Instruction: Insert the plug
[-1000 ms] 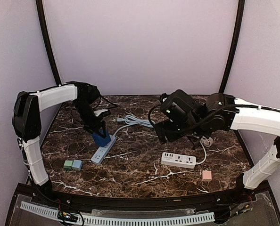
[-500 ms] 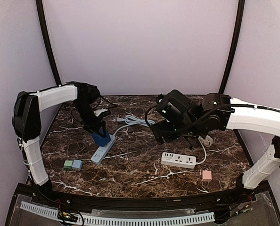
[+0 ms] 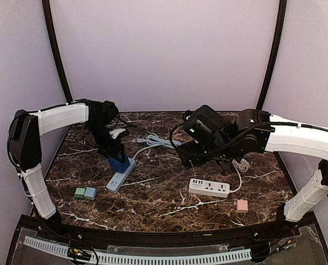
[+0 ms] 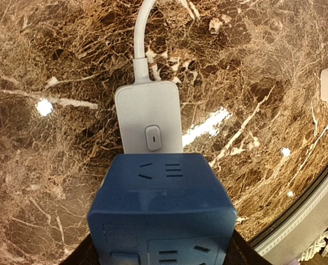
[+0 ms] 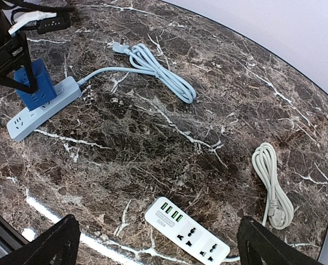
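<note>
The left claw point(image 3: 115, 151) is closed around the blue cube plug point(image 4: 161, 215), one dark finger down each flank, and presses it onto the far end of the pale blue power strip point(image 4: 148, 124) at the left of the table point(image 3: 153, 207). The plug sits just short of the strip's switch. I can't tell from here whether its pins are fully home.

The right claw point(image 3: 192, 156) hangs above the middle of the table, spread wide and holding nothing.

What worries me is the strip. It lies loose on smooth stone with nothing pinning it, so a push that is slightly off vertical could skate or twist it. If the pins are not lined up with the slots, they could jam on the face. If the claw lets go too early, the plug could be left half-seated and leaning.

I see no box or tray. The only things that take anything in are the sockets. The white power strip point(image 5: 187, 231) on the near right has nothing plugged in, and its cord point(image 5: 271, 185) lies coiled beside it. Three small blocks sit loose near the front edge: green point(image 3: 79, 193), blue point(image 3: 90, 192) and pink point(image 3: 242, 206).
</note>
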You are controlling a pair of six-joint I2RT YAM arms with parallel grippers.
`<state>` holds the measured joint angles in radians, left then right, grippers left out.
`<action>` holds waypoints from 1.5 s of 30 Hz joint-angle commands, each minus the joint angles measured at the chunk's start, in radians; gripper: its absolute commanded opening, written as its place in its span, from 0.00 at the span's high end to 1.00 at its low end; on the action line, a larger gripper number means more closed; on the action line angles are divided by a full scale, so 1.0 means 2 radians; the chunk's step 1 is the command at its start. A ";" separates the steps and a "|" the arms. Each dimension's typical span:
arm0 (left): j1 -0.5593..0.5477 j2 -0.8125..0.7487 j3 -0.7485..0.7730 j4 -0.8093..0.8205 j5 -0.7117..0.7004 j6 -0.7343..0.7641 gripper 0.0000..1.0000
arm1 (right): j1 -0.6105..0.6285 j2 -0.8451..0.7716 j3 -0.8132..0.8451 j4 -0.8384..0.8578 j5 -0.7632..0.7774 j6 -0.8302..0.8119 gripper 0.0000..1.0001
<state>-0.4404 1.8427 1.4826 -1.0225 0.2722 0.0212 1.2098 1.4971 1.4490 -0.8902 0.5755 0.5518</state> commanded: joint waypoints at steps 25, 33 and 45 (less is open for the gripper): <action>-0.048 -0.014 -0.053 0.045 -0.120 -0.086 0.99 | -0.001 -0.025 -0.018 0.011 -0.003 0.014 0.01; -0.069 -0.005 -0.064 0.061 -0.138 -0.101 0.99 | -0.001 -0.028 -0.022 0.011 -0.004 0.012 0.02; -0.080 0.013 -0.080 0.081 -0.147 -0.106 0.99 | -0.001 -0.030 -0.029 0.011 -0.002 0.011 0.01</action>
<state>-0.6003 1.7966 1.3827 -0.9112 0.0151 -0.1890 1.2098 1.4635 1.4090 -0.8783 0.5720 0.5667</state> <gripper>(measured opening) 0.598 0.986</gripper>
